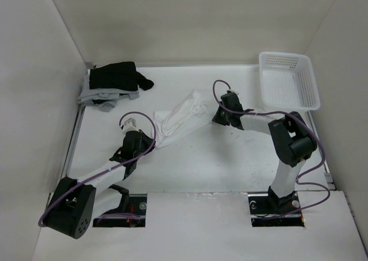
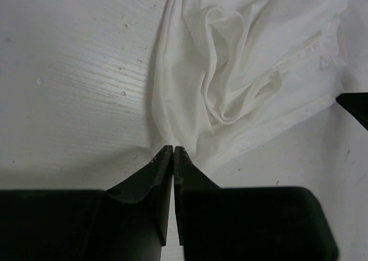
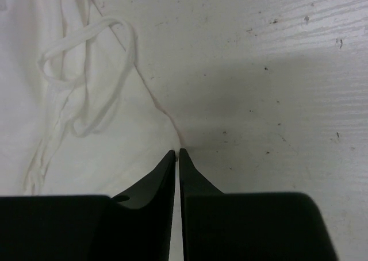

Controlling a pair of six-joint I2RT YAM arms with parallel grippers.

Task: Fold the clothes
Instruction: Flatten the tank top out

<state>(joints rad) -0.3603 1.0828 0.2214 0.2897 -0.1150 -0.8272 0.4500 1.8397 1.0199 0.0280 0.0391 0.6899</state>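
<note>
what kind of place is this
Probably a robot lab test cell: a white table boxed in by plain white panels, left arm and right arm bolted at its near edge, a white garment and basket on it.

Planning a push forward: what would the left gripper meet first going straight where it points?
The white garment: the left gripper is shut with its tips at the cloth's bunched edge, seemingly pinching it. Any advance pushes straight into that cloth on the table.
</note>
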